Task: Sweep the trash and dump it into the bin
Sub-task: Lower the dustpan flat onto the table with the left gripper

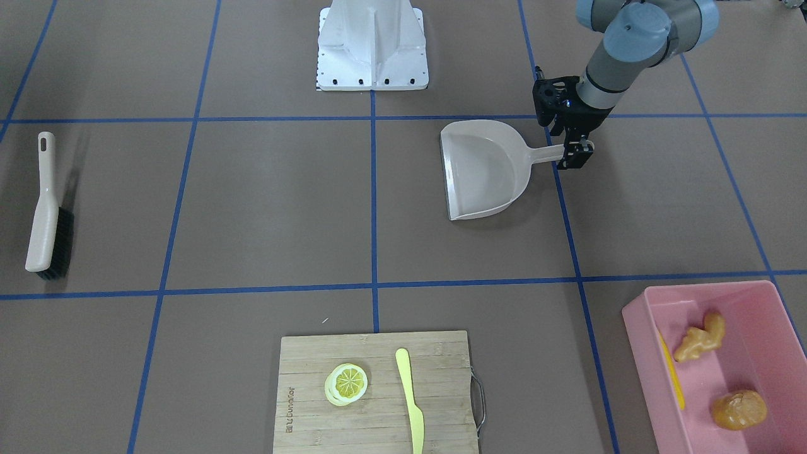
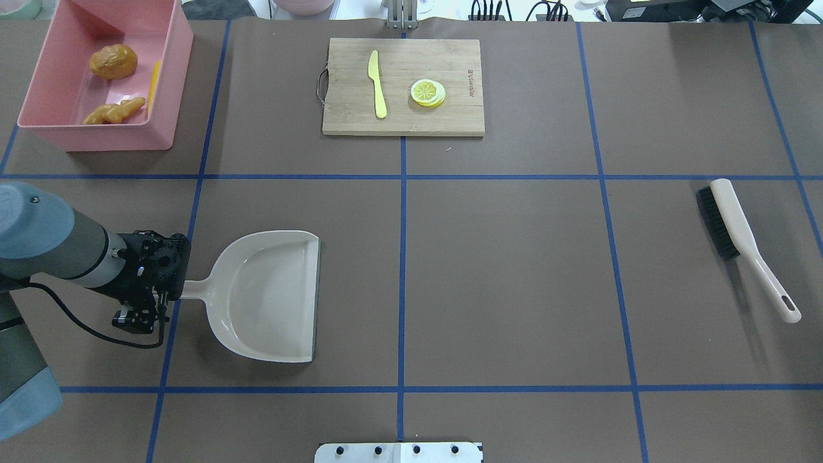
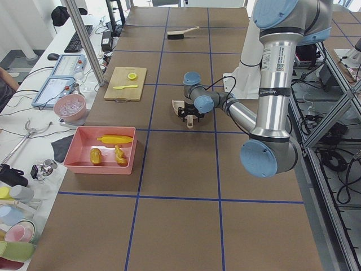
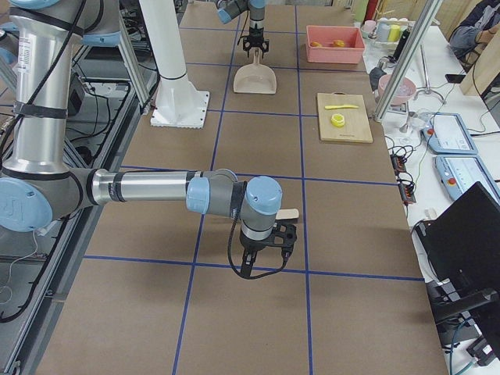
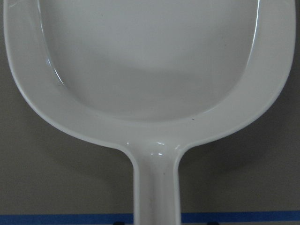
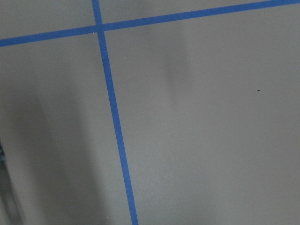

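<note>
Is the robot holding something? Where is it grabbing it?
The left gripper sits at the end of the dustpan handle, but it is not squeezing. The brush lies untouched.

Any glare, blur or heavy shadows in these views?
Left wrist view: sharp, with small glints on the dustpan. Right wrist view: slightly soft, only table, with a dim shadow at left. Overhead view: even light; the brush casts a faint shadow.

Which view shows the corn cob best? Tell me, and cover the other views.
Exterior left: the corn cob lies full length in the pink bin. The overhead and front-facing views show only a thin yellow sliver against the bin wall. Exterior right is too distant to tell; the wrist cameras miss it.
</note>
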